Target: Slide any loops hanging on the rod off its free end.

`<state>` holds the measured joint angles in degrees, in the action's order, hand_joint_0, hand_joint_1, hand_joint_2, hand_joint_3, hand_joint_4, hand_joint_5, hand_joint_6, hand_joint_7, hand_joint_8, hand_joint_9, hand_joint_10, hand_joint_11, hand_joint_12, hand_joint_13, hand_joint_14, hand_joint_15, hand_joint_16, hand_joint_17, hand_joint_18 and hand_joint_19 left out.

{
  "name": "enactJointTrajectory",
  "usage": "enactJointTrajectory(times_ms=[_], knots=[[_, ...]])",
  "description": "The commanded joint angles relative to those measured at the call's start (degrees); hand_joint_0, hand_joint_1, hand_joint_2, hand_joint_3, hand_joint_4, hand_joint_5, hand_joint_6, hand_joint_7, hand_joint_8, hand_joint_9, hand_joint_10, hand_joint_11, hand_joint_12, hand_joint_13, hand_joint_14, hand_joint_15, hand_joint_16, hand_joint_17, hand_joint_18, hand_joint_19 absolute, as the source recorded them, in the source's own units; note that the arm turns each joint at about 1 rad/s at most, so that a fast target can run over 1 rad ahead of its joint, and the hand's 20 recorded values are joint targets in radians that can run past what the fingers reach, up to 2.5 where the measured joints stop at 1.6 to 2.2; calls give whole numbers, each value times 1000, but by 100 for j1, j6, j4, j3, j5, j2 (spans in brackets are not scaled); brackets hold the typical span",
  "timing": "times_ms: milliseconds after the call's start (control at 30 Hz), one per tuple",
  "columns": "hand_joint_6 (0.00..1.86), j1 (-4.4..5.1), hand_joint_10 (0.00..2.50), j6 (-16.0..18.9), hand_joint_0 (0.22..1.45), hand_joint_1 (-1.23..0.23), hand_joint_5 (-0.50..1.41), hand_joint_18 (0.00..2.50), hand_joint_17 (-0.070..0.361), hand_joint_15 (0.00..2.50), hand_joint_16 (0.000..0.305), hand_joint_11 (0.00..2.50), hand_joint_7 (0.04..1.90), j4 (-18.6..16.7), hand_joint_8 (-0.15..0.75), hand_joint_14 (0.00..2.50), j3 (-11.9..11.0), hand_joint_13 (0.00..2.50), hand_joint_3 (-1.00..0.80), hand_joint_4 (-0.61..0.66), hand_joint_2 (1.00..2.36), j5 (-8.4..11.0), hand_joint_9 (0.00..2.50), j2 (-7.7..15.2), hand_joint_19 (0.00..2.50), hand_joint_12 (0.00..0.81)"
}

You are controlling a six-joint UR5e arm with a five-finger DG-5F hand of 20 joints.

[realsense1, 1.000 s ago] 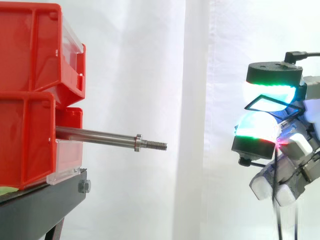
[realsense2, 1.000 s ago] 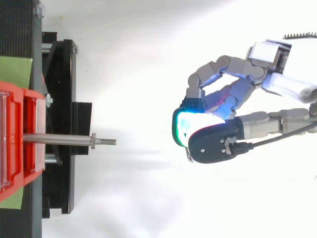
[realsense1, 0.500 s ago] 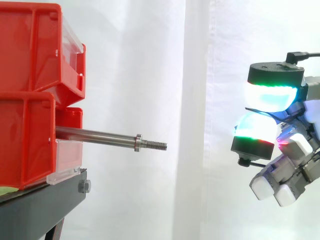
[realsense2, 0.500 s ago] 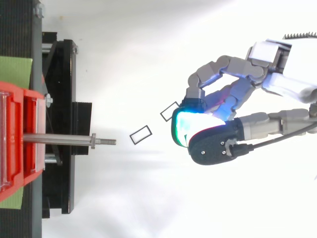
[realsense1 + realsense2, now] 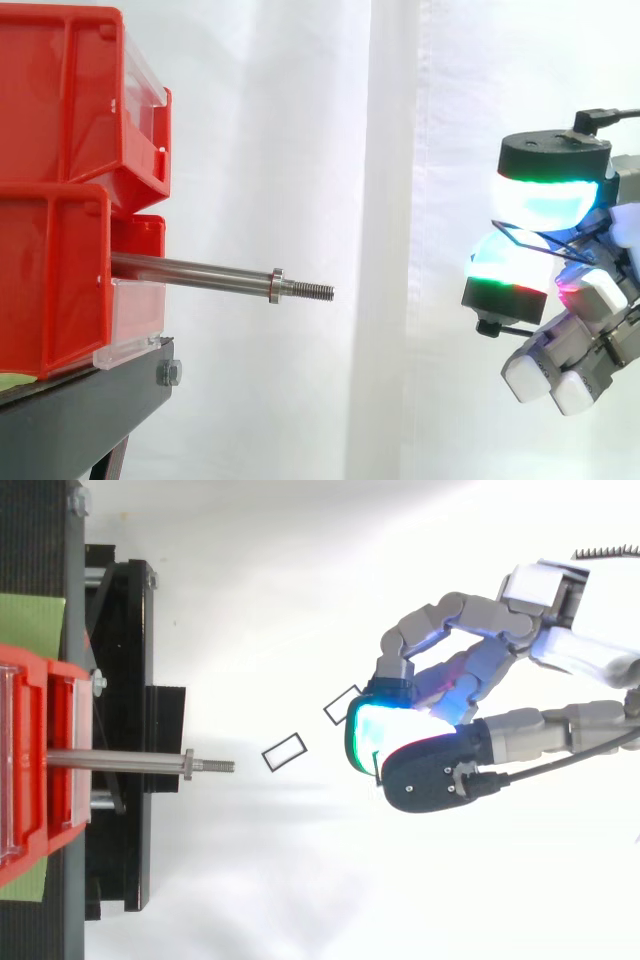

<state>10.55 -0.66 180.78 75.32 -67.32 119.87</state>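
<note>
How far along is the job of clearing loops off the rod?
Done: the grey steel rod sticking out of the red plastic bins is bare, and two thin black rectangular loops lie on the white ground beyond its tip. In hand: the robot hand, clear of the rod, seems to pinch a third loop between its pads. Left: probably releasing it.

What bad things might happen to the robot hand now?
The thin black loop is held only by a pinch between the hand's glowing pads, so it might slip out. Two loose loops lie between the hand and the rod. Reaching forward would pass above them.
</note>
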Motion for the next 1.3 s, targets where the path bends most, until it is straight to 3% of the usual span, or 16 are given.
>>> enactJointTrajectory(times_ms=[0,233,433,933,1267], knots=[[894,0,17,13,604,-738,-96,643,107,329,48,513,996,1,275,13,0,731,-201,77,1018,0,1183,1,405,345],[861,0,17,13,584,-643,-97,634,108,328,48,499,947,1,268,13,0,727,-349,109,1012,0,1192,1,422,345],[851,0,16,13,587,-603,-94,630,109,332,48,490,967,37,269,13,0,728,-355,111,1012,0,1193,1,417,349],[882,0,17,13,600,-756,-107,624,109,331,49,521,1005,37,274,14,0,711,-243,142,1017,0,1157,1,407,348],[876,0,19,13,586,-671,-106,624,109,328,49,509,946,107,268,13,0,715,-358,136,1011,0,1171,1,410,349]])
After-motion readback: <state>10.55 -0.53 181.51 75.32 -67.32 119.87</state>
